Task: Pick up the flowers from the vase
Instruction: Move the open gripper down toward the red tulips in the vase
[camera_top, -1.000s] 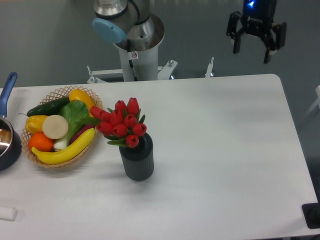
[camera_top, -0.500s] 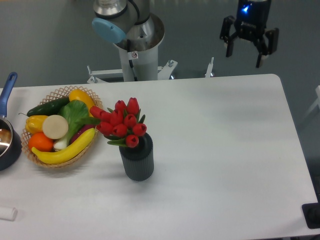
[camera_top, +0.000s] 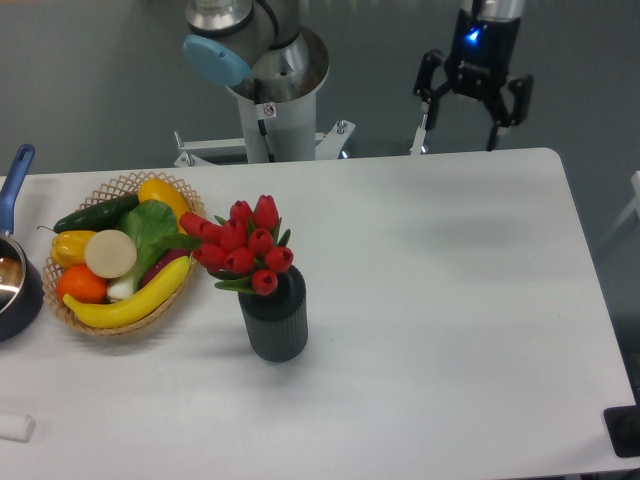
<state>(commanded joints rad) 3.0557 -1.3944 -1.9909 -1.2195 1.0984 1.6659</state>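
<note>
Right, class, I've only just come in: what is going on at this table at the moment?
A single robot arm is after the flowers, a bunch of red tulips standing in the dark ribbed vase near the middle of the white table. Nothing is held yet. The pincer is open and empty, up above the table's far edge, well to the right of the vase. A wicker basket of fruit and vegetables sits left of the vase.

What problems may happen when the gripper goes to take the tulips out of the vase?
The flowers lean left toward the wicker basket, so an approach from that side may bump the banana. The vase stands free; if the stems stick, it may lift or tip. The open gripper is far away and must cross the table.
</note>
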